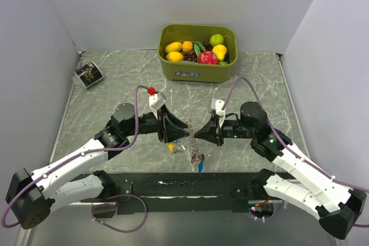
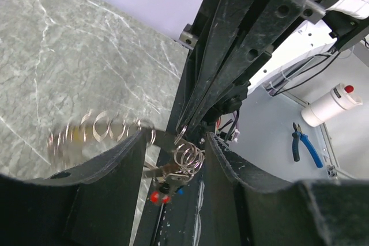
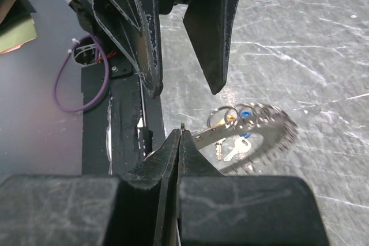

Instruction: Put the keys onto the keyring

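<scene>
- Grey marble-patterned worktop: carries the items below, with both arm bases along its near edge
- Keyring: thin silvery coil, front centre of the worktop, between the two pincer tips. One end is pinched and the rest hangs loose and shows blurred. Whether its low end touches the worktop I cannot tell
- Keys: small silver blades with blue, yellow and red heads, some at the coil's low end, the yellow-headed one and a blue-headed one apart on the worktop to the left. Whether those at the coil are threaded on cannot be made out
- Right pincer: jaws pressed together, nipping the keyring's wire at the very tip, pointing towards the left arm
- Left pincer: jaws standing apart and clamping nothing. In its own wrist view, the coil and the red-headed keys show in the gap between its fingers. Its tips are nearly nose to nose with the right pincer
- Olive-green bin: far centre of the worktop, well apart from the arms
- Toy fruit: heaped inside the bin, yellow, orange, green and red pieces
- Small printed packet: far left, lying askew by the wall
- Blue-handled pliers: seen beyond the worktop's edge, on a lower grey surface
</scene>
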Controlling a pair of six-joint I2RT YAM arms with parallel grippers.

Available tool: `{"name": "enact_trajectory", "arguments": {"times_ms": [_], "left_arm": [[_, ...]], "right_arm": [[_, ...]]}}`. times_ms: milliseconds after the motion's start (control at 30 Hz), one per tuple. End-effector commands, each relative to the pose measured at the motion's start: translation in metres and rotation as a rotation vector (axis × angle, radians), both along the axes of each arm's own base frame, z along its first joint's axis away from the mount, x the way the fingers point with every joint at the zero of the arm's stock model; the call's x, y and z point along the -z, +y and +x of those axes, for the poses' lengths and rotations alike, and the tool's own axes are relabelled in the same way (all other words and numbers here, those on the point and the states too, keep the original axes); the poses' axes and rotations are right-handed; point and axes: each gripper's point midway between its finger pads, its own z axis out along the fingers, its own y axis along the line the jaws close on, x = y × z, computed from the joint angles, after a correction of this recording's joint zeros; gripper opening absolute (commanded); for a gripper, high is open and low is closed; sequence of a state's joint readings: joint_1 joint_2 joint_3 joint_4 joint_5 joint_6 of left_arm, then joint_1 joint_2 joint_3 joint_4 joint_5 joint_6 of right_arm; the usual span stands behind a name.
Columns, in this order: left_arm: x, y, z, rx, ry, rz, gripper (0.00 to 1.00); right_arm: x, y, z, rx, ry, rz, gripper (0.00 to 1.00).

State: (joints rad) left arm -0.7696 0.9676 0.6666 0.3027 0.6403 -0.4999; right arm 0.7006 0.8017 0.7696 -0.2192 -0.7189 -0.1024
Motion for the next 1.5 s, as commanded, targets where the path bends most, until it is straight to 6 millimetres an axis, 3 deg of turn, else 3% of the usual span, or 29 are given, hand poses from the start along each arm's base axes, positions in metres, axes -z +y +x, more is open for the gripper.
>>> {"name": "enact_trajectory", "arguments": {"times_ms": [0, 633, 900, 1467], "left_arm": [[-0.028, -0.003, -0.01, 0.047, -0.085, -0.073, 0.51], [-0.014, -0.016, -0.013, 0.079, -0.071, -0.046, 0.47], [-0.003, -0.019, -0.017, 0.117, -0.058, -0.033, 0.41], [0.001, -0.024, -0.023, 0.169, -0.063, -0.036, 0.26]], "right_arm": [[-0.033, 0.007, -0.001, -0.042, -0.082, 0.087, 0.0], [-0.035, 0.007, -0.003, -0.051, -0.064, 0.115, 0.0], [-0.033, 0.007, -0.001, -0.058, -0.056, 0.115, 0.0], [-0.036, 0.003, -0.004, -0.092, -0.037, 0.144, 0.0]]}}
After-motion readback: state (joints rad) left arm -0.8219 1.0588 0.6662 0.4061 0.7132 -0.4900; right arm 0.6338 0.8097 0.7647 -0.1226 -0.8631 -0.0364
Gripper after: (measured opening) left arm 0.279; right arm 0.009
